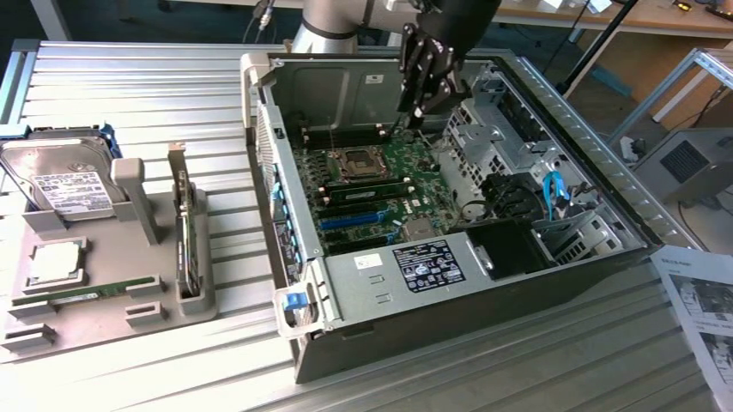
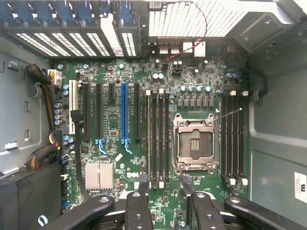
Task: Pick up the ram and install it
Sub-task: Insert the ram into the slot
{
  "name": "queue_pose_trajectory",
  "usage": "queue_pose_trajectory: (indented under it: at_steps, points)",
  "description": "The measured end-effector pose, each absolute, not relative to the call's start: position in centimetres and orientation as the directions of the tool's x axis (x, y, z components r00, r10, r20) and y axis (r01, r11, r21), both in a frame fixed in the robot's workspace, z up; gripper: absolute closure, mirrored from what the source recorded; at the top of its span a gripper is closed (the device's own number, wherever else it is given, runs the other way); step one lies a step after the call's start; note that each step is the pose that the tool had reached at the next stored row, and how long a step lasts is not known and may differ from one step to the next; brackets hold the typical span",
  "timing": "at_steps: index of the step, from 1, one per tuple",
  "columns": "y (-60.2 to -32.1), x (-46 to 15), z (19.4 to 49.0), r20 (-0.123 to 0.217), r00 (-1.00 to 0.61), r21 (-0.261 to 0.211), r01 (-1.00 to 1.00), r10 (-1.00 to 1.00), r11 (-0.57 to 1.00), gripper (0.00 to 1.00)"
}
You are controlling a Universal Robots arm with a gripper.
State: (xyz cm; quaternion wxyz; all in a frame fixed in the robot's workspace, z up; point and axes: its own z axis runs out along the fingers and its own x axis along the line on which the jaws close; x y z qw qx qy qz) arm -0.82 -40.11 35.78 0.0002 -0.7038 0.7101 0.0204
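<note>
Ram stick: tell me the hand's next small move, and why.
Probably lift the hand out of the computer case and head toward the tray. It hangs open and empty above the motherboard, while the ram stick stands in that tray at the exterior view's left.

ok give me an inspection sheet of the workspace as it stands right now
surface: slatted metal table carrying a grey tray and an open computer case
job's things: ram standing on its long edge in the tray; motherboard in the case, with a green strip among its black slots, cannot tell what
clutter: hard drive, processor chip and upright card, all in the tray
grippers: gripper open, empty, above the motherboard
cables: blue cable and black bundle inside the case
surroundings: printed sheets and another grey case on the exterior view's right
</note>
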Motion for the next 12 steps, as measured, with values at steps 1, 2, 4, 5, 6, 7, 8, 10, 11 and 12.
queue_pose_trajectory:
  at_steps: [1,2,4,5,6,7,8,10,11,12]
  points:
    - [-40.08,-0.82,35.99,-0.029,-0.009,0.028,-1.0,-1.0,0.009,0.62]
    - [-40.06,-0.82,36.22,-0.028,-0.009,0.028,-1.0,-1.0,0.009,0.62]
    - [-40.05,-0.82,36.49,-0.029,-0.009,0.028,-1.0,-1.0,0.009,0.62]
    - [-40.05,-0.82,36.49,-0.029,-0.009,0.028,-1.0,-1.0,0.009,0.62]
    - [-40.05,-0.82,36.49,-0.029,-0.009,0.028,-1.0,-1.0,0.009,0.62]
    - [-40.05,-0.82,36.49,-0.029,-0.009,0.028,-1.0,-1.0,0.009,0.62]
    - [-40.05,-0.82,36.5,-0.028,-0.009,0.028,-1.0,-1.0,0.009,0.62]
    - [-40.05,-0.82,36.5,-0.028,-0.009,0.028,-1.0,-1.0,0.009,0.62]
    - [-40.05,-0.82,36.5,-0.028,-0.009,0.028,-1.0,-1.0,0.009,0.62]
    - [-40.05,-0.82,36.5,-0.028,-0.009,0.028,-1.0,-1.0,0.009,0.62]
